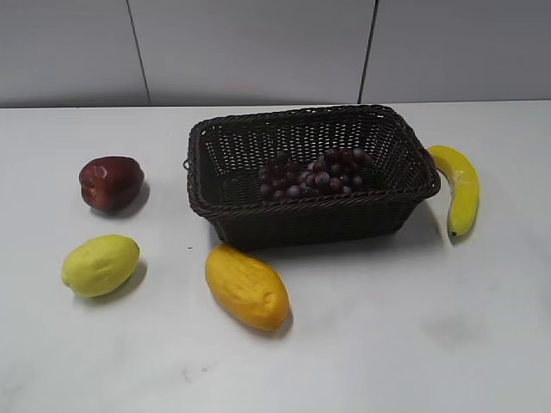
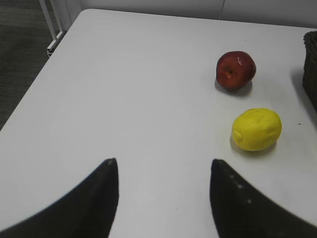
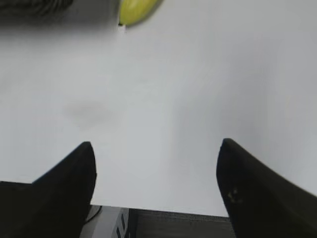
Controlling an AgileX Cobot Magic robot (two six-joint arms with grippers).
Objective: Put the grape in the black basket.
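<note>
Both grippers, left [image 2: 163, 198] and right [image 3: 156, 191], hover spread and empty over bare table while the grape [image 1: 314, 175] lies inside the black basket [image 1: 258, 225], near its middle, so simply keeping clear seems best.

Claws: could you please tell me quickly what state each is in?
Left claw: open, holding nothing.
Right claw: open, holding nothing.

left claw [image 2: 162, 168]: two smooth, matte black, curved fingers tapering to points
right claw [image 3: 156, 151]: same black tapering fingers
</note>
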